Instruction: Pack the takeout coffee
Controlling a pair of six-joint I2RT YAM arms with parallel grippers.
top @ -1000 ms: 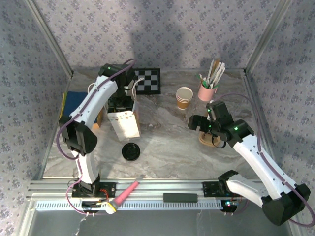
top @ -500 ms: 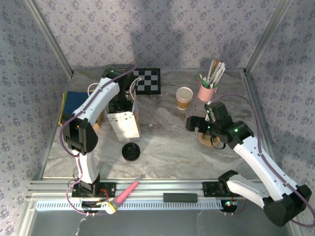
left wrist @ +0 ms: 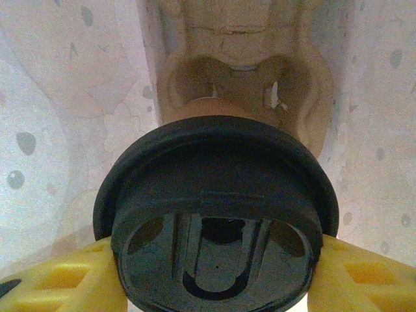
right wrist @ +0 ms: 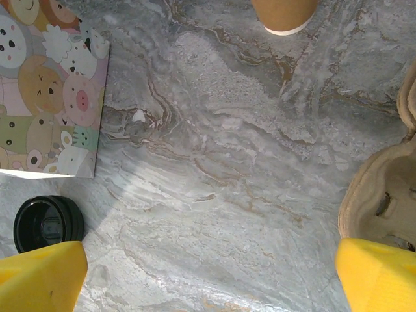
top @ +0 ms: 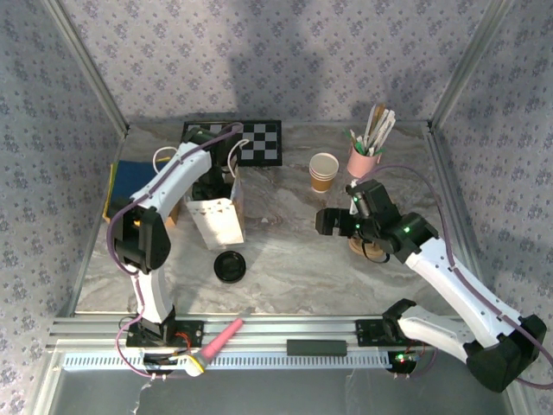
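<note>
shifted leftward since a second ago, the right jaws are spread wide above the table (right wrist: 214, 195). the lidded takeout coffee (left wrist: 218, 195) is held between the left jaws, inside the paper bag (top: 218, 223).

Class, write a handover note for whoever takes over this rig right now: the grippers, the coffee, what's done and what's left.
Left gripper: shut on the lidded coffee cup, inside the paper bag, above a pulp tray.
Right gripper: open, empty, over the table.
Done: cup is lidded and in the bag.
Left: seat it in the tray, release, withdraw.
</note>
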